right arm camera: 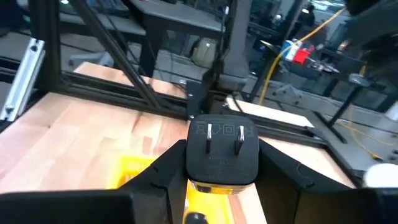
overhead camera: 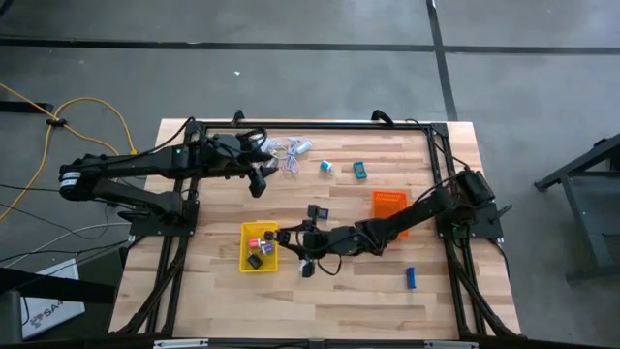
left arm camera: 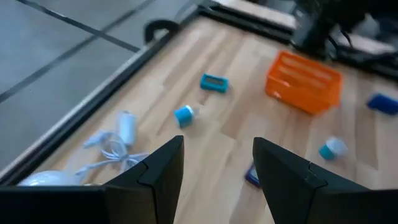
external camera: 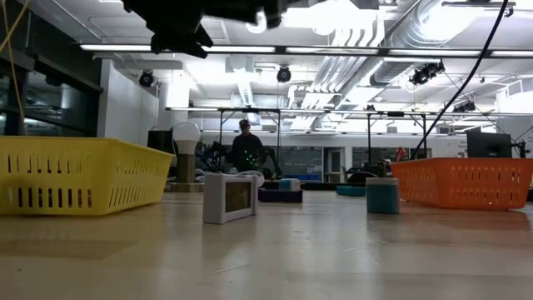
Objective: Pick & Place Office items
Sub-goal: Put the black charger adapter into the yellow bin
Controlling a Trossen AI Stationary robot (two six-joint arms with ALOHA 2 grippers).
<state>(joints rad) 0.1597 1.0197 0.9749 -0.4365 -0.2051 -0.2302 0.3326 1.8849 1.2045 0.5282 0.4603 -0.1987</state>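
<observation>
- Over by the yellow tray [overhead camera: 259, 246], the right end effector [overhead camera: 294, 239] hangs just beside the tray's rim, pinching a black plug adapter [right arm camera: 222, 152] between its fingers, prongs facing the wrist camera.
- From where I stand, the step in hand looks like the drop: carry that adapter over the tray and let go.
- To do it well, I'd want the end effector centred over the tray's open middle, not its wall, and low before the fingers part, so the adapter doesn't bounce out or knock what already lies inside.
- Careful too of the small dark item [overhead camera: 308, 270] on the surface right by the arm.
- Up at the far side, the left end effector [overhead camera: 258, 175] hovers with its fingers spread and nothing between them, near the white dome-shaped object [overhead camera: 274, 147] and its cord.
- Loose items wait on the wooden surface [overhead camera: 339, 301]: a blue roll [overhead camera: 326, 167], a teal block [overhead camera: 359, 171], a blue piece [overhead camera: 410, 278] near the front.
- The orange tray [overhead camera: 388, 206] sits partly under the right arm.
</observation>
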